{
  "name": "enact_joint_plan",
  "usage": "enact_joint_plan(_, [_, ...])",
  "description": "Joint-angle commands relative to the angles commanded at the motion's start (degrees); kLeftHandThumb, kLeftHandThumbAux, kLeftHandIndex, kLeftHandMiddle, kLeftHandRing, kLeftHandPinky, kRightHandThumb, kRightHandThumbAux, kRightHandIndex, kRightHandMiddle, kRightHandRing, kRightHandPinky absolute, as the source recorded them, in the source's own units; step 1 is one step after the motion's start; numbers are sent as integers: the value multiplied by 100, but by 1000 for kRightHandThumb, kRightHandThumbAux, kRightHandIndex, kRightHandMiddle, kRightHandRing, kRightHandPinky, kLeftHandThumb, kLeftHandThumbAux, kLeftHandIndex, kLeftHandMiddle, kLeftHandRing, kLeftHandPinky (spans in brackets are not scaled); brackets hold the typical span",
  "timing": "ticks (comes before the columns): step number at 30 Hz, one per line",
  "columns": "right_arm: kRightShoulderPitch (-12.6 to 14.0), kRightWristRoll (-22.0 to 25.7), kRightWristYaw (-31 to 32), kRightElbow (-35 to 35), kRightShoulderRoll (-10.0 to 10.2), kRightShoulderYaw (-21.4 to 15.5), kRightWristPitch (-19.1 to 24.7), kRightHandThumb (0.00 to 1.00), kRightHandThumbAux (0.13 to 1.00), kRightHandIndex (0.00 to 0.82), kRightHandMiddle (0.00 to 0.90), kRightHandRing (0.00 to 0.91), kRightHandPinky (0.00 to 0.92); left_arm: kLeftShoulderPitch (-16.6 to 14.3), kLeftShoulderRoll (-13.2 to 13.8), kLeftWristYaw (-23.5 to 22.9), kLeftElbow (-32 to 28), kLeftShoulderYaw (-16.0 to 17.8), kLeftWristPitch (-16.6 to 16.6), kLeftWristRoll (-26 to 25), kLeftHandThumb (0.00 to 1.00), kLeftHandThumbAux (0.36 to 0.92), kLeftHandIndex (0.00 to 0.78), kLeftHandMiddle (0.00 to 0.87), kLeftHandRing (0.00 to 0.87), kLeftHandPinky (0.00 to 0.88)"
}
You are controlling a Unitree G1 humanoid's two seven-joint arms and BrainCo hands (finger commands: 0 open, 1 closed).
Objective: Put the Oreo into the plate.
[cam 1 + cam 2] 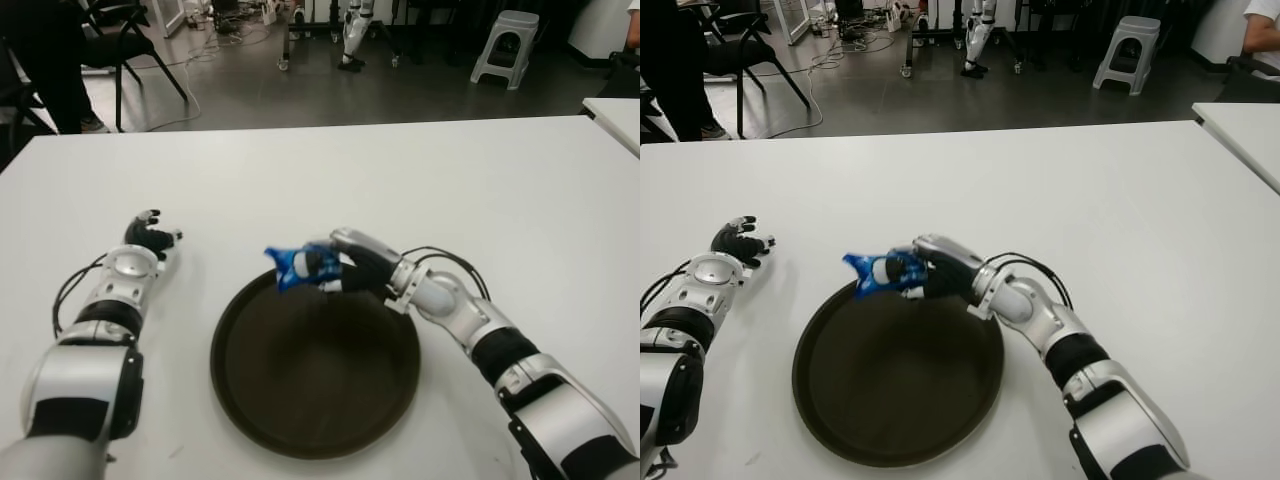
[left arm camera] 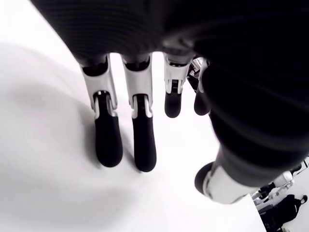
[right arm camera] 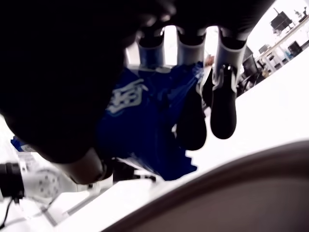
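My right hand [image 1: 335, 268] is shut on a blue Oreo packet [image 1: 298, 264], held just above the far rim of the round dark plate [image 1: 315, 400]. The right wrist view shows the blue wrapper [image 3: 145, 121] clamped between thumb and fingers [image 3: 223, 106], with the plate's rim [image 3: 251, 164] below it. The plate lies on the white table [image 1: 400, 180] in front of me with nothing in it. My left hand [image 1: 150, 238] shows at the left of the plate with its fingers [image 2: 107, 140] relaxed over the bare table, holding nothing.
Beyond the table's far edge are chairs [image 1: 120, 40], a white stool [image 1: 505, 45] and a person's legs [image 1: 55, 70]. A second white table [image 1: 620, 115] stands at the right.
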Motion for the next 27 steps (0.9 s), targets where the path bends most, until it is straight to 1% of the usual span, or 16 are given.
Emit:
enact_joint_plan(3, [24,-15,101,-24,-6,54,9,690,733,437,811,805,776,-8,-1,-47,2,24,34,-33,163,778,79,113,136,136])
enact_joint_plan(6, [63,5,268,-92,-15,121,66,689,734,436,802,798,769,5,-4,-58,-11,31,-10,-46,160,784,70,107,129,126])
enact_joint_plan(13, [120,-9,410,-162,-13,167,153,689,733,436,794,791,767,8,-6,-33,-16,17,-19,-34,194,775,78,115,136,137])
enact_joint_plan(16, [145,-15,477,-148,-1,197,189,691,732,437,787,788,764,-8,-1,-41,-9,-6,34,-15,169,784,79,115,138,137])
enact_joint_plan(21, [186,22,551,-150,12,208,238,691,732,438,780,783,754,-6,7,-36,-14,-19,30,-8,149,789,78,112,138,136])
enact_joint_plan(27, [189,44,618,-115,19,198,240,687,735,436,792,788,755,-1,7,-39,-15,7,14,-35,152,795,93,115,140,146])
